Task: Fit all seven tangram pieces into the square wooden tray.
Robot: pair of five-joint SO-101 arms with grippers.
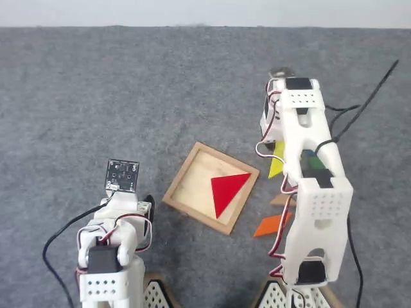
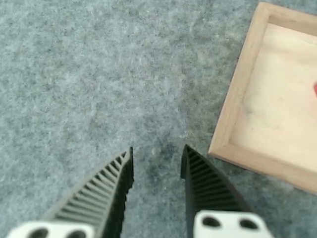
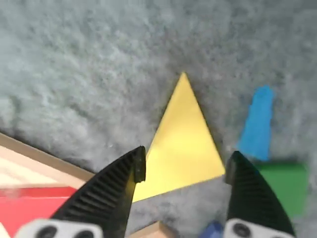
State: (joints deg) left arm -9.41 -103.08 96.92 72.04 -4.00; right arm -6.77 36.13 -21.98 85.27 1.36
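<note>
**Over the grey felt counter (image 1: 90, 96): one piece in**

I see the square wooden tray (image 1: 182, 172) lying at an angle between the arms, with a flat red triangle (image 1: 226, 188) inside it. My left end effector (image 2: 157, 152) is released and empty over bare felt, just beside the tray's rim. My right end effector (image 3: 187, 161) is released too. A flat yellow triangle (image 3: 181, 144) shows between its jaws, outside the tray, near a flat blue piece (image 3: 257, 124) and a flat green piece (image 3: 285, 181).

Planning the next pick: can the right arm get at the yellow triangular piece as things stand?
Probably yes: the right gripper hangs open directly over the yellow triangular piece, with nothing lying on it.
</note>
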